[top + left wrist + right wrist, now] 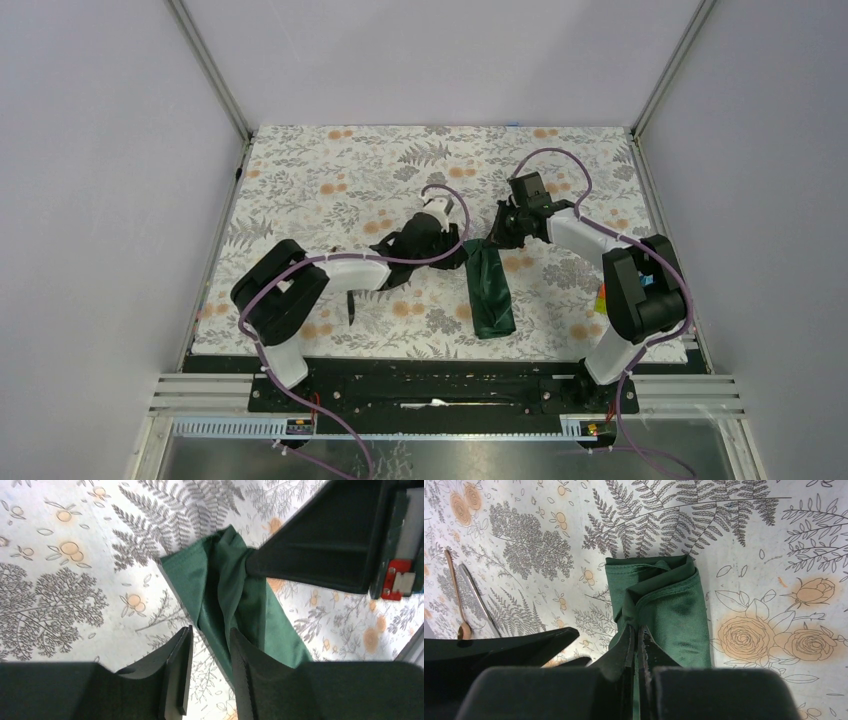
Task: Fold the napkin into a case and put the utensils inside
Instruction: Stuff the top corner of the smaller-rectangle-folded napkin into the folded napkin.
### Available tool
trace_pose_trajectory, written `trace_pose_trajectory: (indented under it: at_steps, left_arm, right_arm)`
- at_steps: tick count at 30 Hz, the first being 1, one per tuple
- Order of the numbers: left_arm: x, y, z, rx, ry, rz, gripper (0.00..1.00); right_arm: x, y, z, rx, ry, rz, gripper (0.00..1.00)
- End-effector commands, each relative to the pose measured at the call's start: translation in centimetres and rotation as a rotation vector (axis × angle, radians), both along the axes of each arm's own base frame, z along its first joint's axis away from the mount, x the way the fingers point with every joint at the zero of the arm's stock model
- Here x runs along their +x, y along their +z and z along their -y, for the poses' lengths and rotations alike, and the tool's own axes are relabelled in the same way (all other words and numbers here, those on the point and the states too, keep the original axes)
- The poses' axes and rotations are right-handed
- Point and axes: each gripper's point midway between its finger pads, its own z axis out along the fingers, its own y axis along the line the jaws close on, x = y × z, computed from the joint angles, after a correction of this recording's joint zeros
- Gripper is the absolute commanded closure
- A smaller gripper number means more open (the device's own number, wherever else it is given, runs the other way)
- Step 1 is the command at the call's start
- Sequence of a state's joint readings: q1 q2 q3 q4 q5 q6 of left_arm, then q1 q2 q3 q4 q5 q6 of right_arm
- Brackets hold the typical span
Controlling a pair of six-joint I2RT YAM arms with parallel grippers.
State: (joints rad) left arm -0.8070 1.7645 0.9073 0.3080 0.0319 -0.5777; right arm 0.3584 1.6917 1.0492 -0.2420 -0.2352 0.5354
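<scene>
Plain grey walls [420, 55] enclose a floral-clothed table [330, 170].

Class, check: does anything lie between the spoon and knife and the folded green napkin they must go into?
Nothing visible on the tablecloth: bare print separates the spoon and knife from the napkin. But the right gripper is clamped on one end, with the open left gripper there too.

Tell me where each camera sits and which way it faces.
Top external: above and behind, looking down on the tablecloth; left arm and right arm show.
Left wrist: looking down past the open left pincer at the napkin.
Right wrist: looking down past the right pincer, shut on the napkin; spoon at left.
All three share the napkin.
</scene>
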Motion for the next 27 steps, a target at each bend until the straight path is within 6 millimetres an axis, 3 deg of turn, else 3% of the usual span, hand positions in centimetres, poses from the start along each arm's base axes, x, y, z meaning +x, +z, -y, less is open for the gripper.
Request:
trace_pose_trajectory:
  at_steps: [1, 8, 15, 27]
  left_arm:
    - [2.9, 2.8, 0.1, -0.049, 0.060, 0.061, 0.72]
    - [4.6, 0.4, 1.3, 0.131, 0.012, 0.090, 0.76]
    - [4.5, -0.2, 2.9, 0.254, -0.010, 0.177, 0.76]
    - [4.4, -1.4, 3.2, 0.390, 0.010, 0.235, 0.64]
  right_arm:
    - [0.0, 2.1, -0.1, 0.040, 0.023, 0.046, 1.00]
    - [-0.1, 2.3, -0.3, 0.049, 0.027, 0.046, 1.00]
    - [-0.2, 2.3, -0.3, 0.054, 0.032, 0.043, 1.00]
    - [-0.6, 2.1, -0.2, 0.055, 0.040, 0.038, 1.00]
